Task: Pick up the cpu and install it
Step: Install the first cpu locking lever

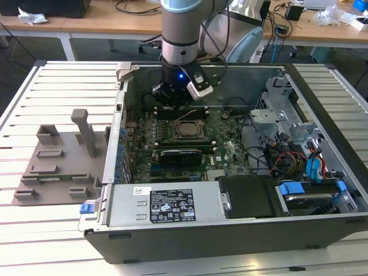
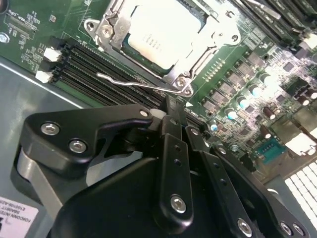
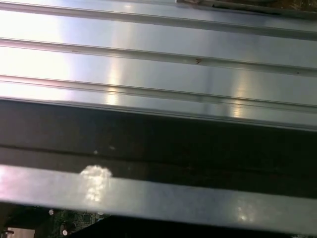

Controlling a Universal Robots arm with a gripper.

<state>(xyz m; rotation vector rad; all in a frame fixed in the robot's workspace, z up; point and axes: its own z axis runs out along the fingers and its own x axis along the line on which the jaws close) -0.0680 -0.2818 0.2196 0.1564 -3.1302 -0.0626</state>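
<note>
Exterior view: work surface (image 1: 52, 86) is a pale slatted metal top, ribs running 9 to 3 o'clock, evenly lit with soft glare. At 12 o'clock behind it, a row of light wooden desks (image 1: 109, 24) on white legs, carrying loose black cables (image 1: 135, 7) and crumpled white paper (image 1: 31, 16) at 11 o'clock. Dark floor (image 1: 20, 49) shows beneath the desks at 10 o'clock. First wrist view: brushed metal slats (image 3: 158, 54) with bright reflections.

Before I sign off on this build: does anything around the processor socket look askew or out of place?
One thing stands out. The cpu lies flat and square inside the socket frame, but the thin retention lever is raised and angles away from it. The gripper sits just past the socket, over the memory slots.
</note>
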